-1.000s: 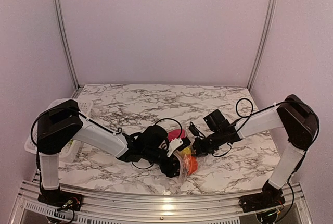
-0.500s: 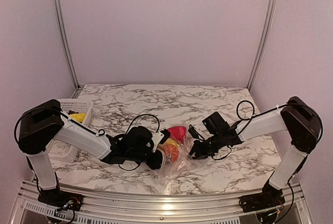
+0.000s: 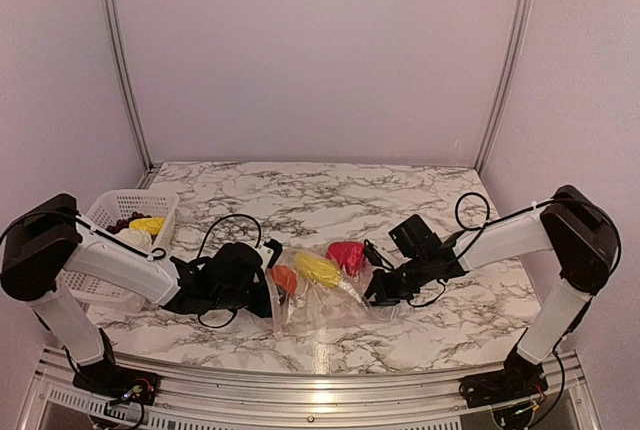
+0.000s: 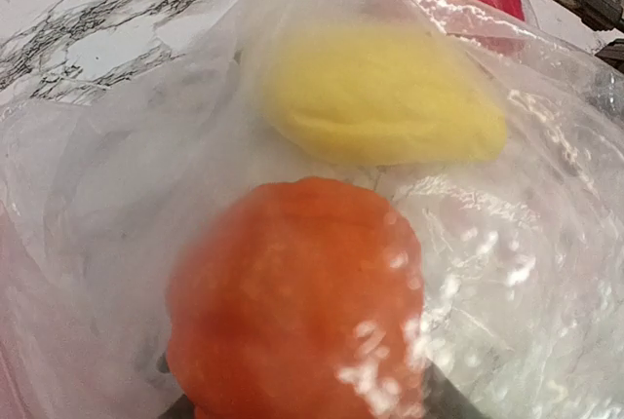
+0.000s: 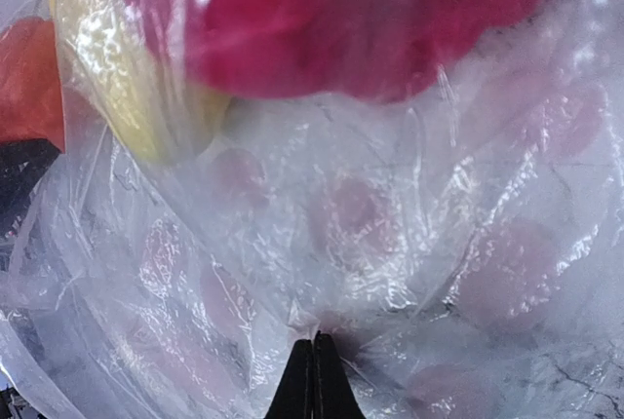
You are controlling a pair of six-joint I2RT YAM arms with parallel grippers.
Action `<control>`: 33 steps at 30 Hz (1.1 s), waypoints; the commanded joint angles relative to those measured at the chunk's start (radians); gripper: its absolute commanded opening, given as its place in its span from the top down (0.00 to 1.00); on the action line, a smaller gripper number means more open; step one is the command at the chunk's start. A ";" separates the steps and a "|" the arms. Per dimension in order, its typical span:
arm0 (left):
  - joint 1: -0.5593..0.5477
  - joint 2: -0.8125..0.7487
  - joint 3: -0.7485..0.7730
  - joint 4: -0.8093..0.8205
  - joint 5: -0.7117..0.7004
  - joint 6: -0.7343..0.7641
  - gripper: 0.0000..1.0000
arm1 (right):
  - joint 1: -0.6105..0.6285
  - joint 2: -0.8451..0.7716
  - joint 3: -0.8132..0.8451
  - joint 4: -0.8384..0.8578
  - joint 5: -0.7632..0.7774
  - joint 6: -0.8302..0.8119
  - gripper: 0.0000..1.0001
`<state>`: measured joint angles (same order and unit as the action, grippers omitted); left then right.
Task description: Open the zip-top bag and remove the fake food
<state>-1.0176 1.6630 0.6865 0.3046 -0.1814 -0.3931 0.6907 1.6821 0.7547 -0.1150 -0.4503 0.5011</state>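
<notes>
Marbled surface [image 3: 300,190]: clear crinkly zip-top bag [image 3: 335,308] drawn leftward; my right gripper [image 5: 313,365] clenched it, left gripper [image 3: 268,292] indeterminable; plastic food [image 3: 316,269] remained inside.

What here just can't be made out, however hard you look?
The left end effector: left wrist view's bottom edge cuts off its fingers, so its grip on the orange-red fruit is unclear.
Zip strip of the zip-top bag: lost in crinkles and glare, every view.
Contents of the basket: top view, too small, partly behind the left arm.
</notes>
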 commanded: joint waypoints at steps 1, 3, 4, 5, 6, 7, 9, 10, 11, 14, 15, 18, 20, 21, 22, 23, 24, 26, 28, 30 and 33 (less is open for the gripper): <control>0.009 -0.038 -0.021 0.081 0.063 0.040 0.52 | -0.006 0.036 0.002 -0.097 0.058 -0.021 1.00; 0.011 -0.038 -0.017 0.112 0.108 0.059 0.62 | -0.008 0.041 0.009 -0.094 0.052 -0.028 1.00; 0.011 -0.043 -0.016 0.124 0.130 0.066 0.65 | -0.008 0.043 0.011 -0.094 0.052 -0.029 1.00; 0.011 -0.054 -0.017 0.135 0.149 0.071 0.66 | -0.010 0.045 0.014 -0.093 0.050 -0.031 1.00; 0.011 -0.069 -0.018 0.137 0.166 0.076 0.67 | -0.011 0.046 0.016 -0.091 0.049 -0.033 1.00; 0.011 -0.086 -0.022 0.133 0.173 0.076 0.67 | -0.014 0.047 0.019 -0.089 0.045 -0.036 1.00; 0.012 -0.135 -0.035 0.105 0.175 0.074 0.67 | -0.021 0.047 0.025 -0.089 0.043 -0.041 1.00; 0.016 -0.161 -0.042 0.083 0.173 0.071 0.67 | -0.028 0.047 0.029 -0.089 0.042 -0.044 1.00; 0.022 -0.189 -0.051 0.059 0.172 0.063 0.67 | -0.036 0.046 0.033 -0.087 0.042 -0.044 1.00; 0.045 -0.279 -0.082 -0.002 0.164 0.031 0.67 | -0.071 0.039 0.028 -0.068 0.026 -0.039 1.00; 0.053 -0.309 -0.092 -0.026 0.158 0.021 0.66 | -0.083 0.034 0.023 -0.058 0.017 -0.034 1.00; 0.085 -0.386 -0.114 -0.103 0.151 -0.022 0.66 | -0.123 0.020 0.008 -0.027 -0.002 -0.020 1.00; 0.115 -0.429 -0.130 -0.150 0.155 -0.049 0.66 | -0.138 0.014 0.003 -0.009 -0.011 -0.014 1.00; 0.132 -0.452 -0.136 -0.173 0.154 -0.064 0.66 | -0.145 0.011 0.003 0.000 -0.015 -0.011 1.00; 0.149 -0.475 -0.141 -0.197 0.154 -0.079 0.66 | -0.151 0.009 0.002 0.007 -0.019 -0.009 1.00; 0.166 -0.492 -0.143 -0.222 0.157 -0.094 0.66 | -0.158 0.007 0.002 0.013 -0.022 -0.008 1.00; 0.186 -0.511 -0.143 -0.252 0.163 -0.109 0.66 | -0.163 0.005 0.002 0.018 -0.024 -0.005 1.00; 0.240 -0.554 -0.141 -0.293 0.173 -0.154 0.65 | -0.173 0.004 0.004 0.028 -0.030 -0.004 1.00; 0.296 -0.602 -0.127 -0.347 0.177 -0.200 0.64 | -0.180 0.004 0.007 0.034 -0.032 -0.005 1.00; 0.363 -0.643 -0.105 -0.404 0.177 -0.244 0.63 | -0.184 0.007 0.009 0.040 -0.040 -0.007 1.00; 0.477 -0.686 -0.063 -0.489 0.177 -0.306 0.61 | -0.189 0.015 0.013 0.044 -0.048 -0.014 1.00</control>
<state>-0.6537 1.0336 0.5610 -0.0177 -0.0090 -0.5873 0.5156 1.6962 0.7670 -0.0986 -0.4889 0.4896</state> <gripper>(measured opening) 0.430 0.002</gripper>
